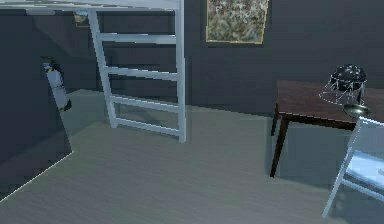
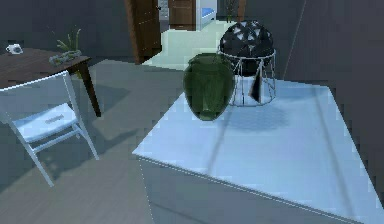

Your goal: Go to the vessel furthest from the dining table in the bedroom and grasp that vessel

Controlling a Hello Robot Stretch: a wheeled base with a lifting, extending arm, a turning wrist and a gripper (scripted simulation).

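A dark green rounded vase [image 2: 209,86] stands upright on a pale blue-white block-shaped top [image 2: 270,150] in the arm side view, near its far left corner. Right beside the vase is a dark patterned ball in a white wire stand [image 2: 247,62]. In the forward view a similar dark ball in a wire stand [image 1: 347,85] sits on a dark wooden table [image 1: 310,100] at the right.
A white ladder [image 1: 140,70] leans up at the back wall to the left of a framed picture [image 1: 237,20]. A small cylinder [image 1: 55,85] hangs on the left wall. A white chair [image 2: 45,115] stands by a dark table [image 2: 40,68] with a plant [image 2: 68,45]. A doorway [image 2: 190,25] lies beyond.
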